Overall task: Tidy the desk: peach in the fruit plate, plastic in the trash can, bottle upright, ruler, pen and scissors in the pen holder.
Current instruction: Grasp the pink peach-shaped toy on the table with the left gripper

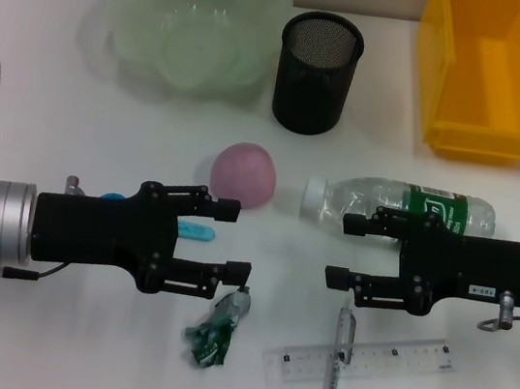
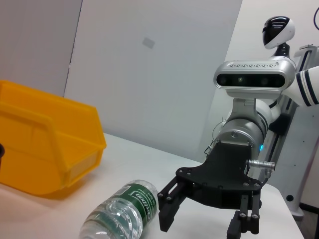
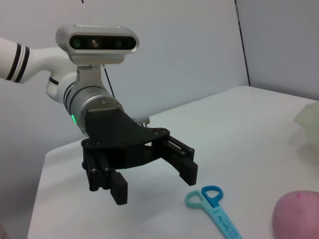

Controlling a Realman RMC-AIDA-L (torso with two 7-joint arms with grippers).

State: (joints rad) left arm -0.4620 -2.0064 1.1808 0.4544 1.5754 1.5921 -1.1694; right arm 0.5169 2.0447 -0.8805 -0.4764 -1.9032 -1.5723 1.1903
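- Head view: the left gripper point(image 1: 233, 241) and right gripper point(image 1: 347, 251), jaws apart, face each other above the white surface point(image 1: 74, 128).
- Right wrist view alone shows the blue scissors' point(image 3: 212, 208) handles clearly.

the scissors point(image 1: 198, 231) are mostly hiding under the left gripper point(image 1: 233, 241), just the blue handle bit peeking out beside it, and the pen point(image 1: 337, 377) is running off the bottom edge below the right gripper
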